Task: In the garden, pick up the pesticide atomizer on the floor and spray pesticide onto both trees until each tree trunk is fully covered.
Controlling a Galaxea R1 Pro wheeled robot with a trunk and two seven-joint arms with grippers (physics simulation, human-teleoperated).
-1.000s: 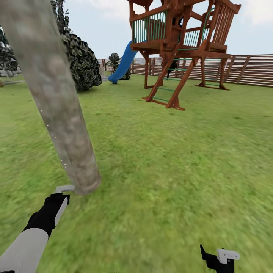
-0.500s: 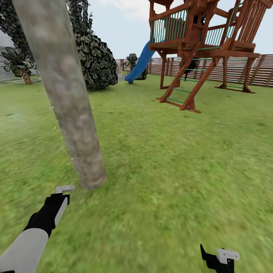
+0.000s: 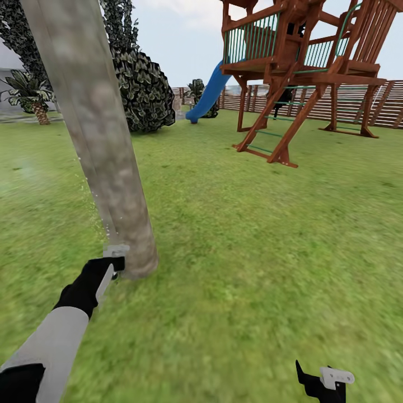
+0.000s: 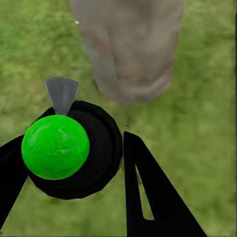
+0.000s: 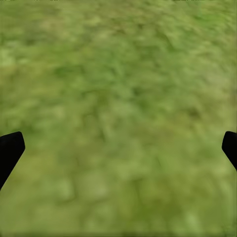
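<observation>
Nozzle of atomizer (image 4: pixel 61 143), clamped in left gripper (image 4: pixel 69 168), sits beside tree trunk (image 3: pixel 98 140) base; you sweep spray upward; right gripper (image 5: pixel 118 148) spread, empty

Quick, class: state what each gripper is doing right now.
Left gripper: shut on the pesticide atomizer, aimed at the tree trunk.
Right gripper: open, empty, over the lawn.

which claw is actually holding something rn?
The left claw: its fingers grip the atomizer with the green round top, near the tree trunk. The right claw is spread wide over bare grass.
</observation>
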